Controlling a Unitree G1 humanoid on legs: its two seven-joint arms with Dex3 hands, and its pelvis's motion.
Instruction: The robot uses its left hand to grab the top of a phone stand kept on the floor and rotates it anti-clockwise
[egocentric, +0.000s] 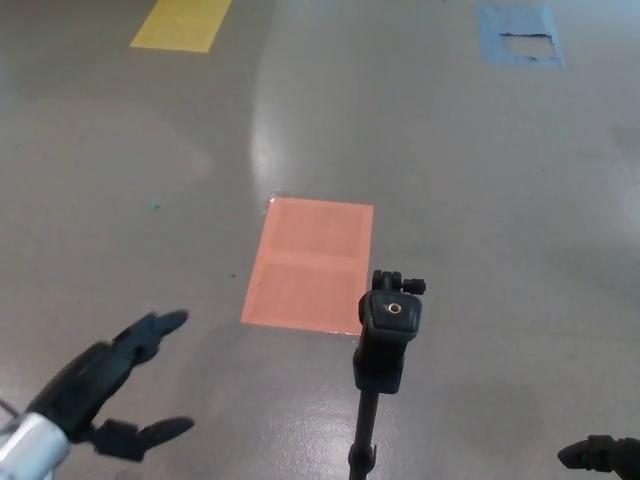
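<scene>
1. We are looking down at a grey floor, glossy with a pale reflection running up the middle.
2. We are seeing the stand upright on the floor, low and right of centre, its black head topped by a small brass-ringed screw and a knob at its upper right.
3. We are holding our left hand out at lower left, empty, its fingers and thumb spread apart, well apart from the stand.
4. We are catching only a sliver of our right hand at the bottom right corner; we cannot tell how its fingers are sitting.
5. We are noting an orange patch just behind the stand, a yellow patch at top left and a blue patch at top right.
</scene>
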